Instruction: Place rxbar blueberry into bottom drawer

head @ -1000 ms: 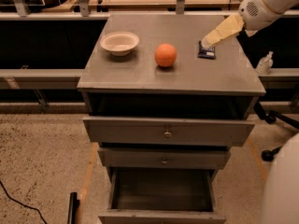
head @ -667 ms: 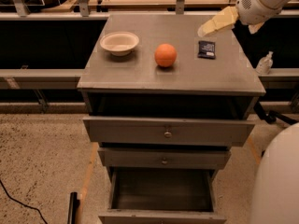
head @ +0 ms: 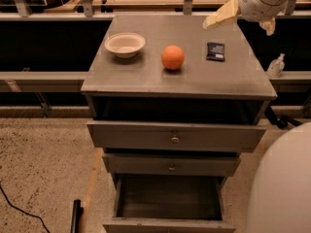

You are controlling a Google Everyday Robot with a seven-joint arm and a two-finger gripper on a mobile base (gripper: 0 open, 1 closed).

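The rxbar blueberry, a small dark flat wrapper, lies on the right side of the grey cabinet top. My gripper hovers above and behind it at the back right. It is open and empty, with one cream finger pointing left and the other finger to the right. The bottom drawer is pulled out and its grey inside is bare. An orange ball sits left of the bar.
A white bowl stands at the back left of the top. The top drawer is pulled out a little, and the middle drawer sits below it. A small bottle stands right of the cabinet. My white arm fills the lower right.
My gripper has drawn back a little, away from the rxbar blueberry. The bar lies where it was.
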